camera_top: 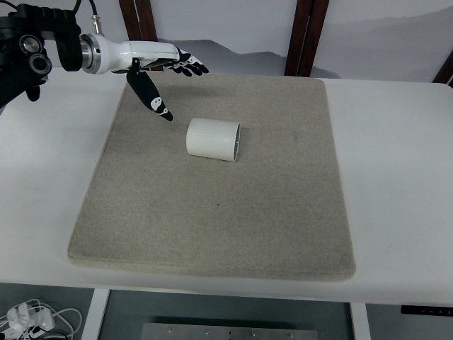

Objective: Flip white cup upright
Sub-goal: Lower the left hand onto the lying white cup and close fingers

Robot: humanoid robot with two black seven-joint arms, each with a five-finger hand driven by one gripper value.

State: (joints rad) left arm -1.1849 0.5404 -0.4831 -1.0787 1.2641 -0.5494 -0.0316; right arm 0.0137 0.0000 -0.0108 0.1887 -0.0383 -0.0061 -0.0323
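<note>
A white ribbed cup lies on its side on the grey felt mat, its open mouth facing right. My left hand hovers over the mat's far left corner, up and left of the cup and apart from it. Its fingers are spread and the thumb points down toward the mat; it holds nothing. The right arm does not show.
The mat lies on a white table. Dark wooden legs stand behind the far edge. White cables lie on the floor at the bottom left.
</note>
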